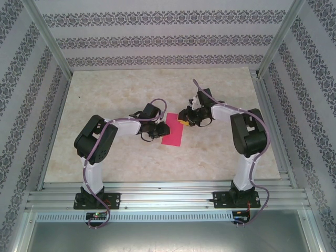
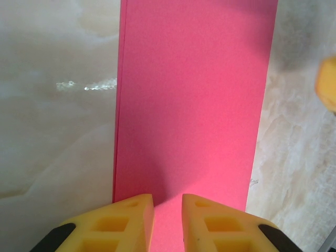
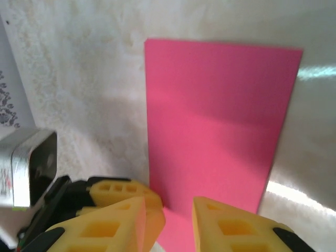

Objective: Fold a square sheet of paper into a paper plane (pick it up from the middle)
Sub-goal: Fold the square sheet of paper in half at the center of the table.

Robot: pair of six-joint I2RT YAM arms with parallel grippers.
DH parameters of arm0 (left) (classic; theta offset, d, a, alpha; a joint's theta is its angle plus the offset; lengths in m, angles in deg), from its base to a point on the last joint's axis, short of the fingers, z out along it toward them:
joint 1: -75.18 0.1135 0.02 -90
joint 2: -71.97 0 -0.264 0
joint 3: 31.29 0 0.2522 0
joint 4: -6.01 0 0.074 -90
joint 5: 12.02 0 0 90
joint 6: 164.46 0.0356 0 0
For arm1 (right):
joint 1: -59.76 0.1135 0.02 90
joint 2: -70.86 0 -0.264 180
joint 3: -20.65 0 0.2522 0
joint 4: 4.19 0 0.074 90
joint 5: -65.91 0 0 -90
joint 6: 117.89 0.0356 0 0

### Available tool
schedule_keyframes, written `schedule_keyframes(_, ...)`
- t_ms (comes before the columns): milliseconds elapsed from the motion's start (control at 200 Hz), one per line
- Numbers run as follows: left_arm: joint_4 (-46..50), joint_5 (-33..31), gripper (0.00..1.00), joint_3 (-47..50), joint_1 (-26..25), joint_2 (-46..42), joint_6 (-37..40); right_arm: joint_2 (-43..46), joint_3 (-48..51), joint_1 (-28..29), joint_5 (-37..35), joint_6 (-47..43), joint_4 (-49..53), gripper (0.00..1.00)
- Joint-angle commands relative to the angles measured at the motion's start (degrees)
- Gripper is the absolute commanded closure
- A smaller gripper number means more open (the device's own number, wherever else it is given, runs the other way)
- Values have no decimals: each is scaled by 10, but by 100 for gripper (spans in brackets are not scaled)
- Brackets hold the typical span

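Paper lies between inward-reaching left pincer, right pincer, perhaps touching.

Pale marbled table, pink sheet of paper lying flat

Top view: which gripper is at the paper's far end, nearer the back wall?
The right gripper, at the pink sheet's far right corner. The left gripper sits lower in the view, at the sheet's left long edge.
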Motion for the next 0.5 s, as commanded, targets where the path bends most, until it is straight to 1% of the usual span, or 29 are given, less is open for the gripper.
schedule_keyframes(0, 31, -35, 75, 11, -5, 34, 10, 16, 51, 23, -5, 21, -40, 70)
schedule_keyframes(110, 32, -33, 75, 10, -5, 35, 11, 1, 85, 37, 1, 38, -81, 71)
schedule_keyframes(165, 37, -37, 75, 10, -6, 33, 13, -10, 86, 39, -13, 25, -54, 71)
schedule_keyframes(215, 39, -37, 75, 10, -5, 32, 14, -13, 98, 39, -32, 18, -54, 71)
schedule_keyframes(295, 35, -38, 75, 14, -6, 29, 11, -19, 104, 37, -32, 17, -48, 71)
schedule_keyframes(390, 35, -38, 75, 12, -5, 30, 10, 0, 100, 42, -39, 6, -31, 72)
schedule_keyframes(495, 36, -37, 75, 10, -5, 29, 10, 45, 112, 48, -23, 14, -40, 71)
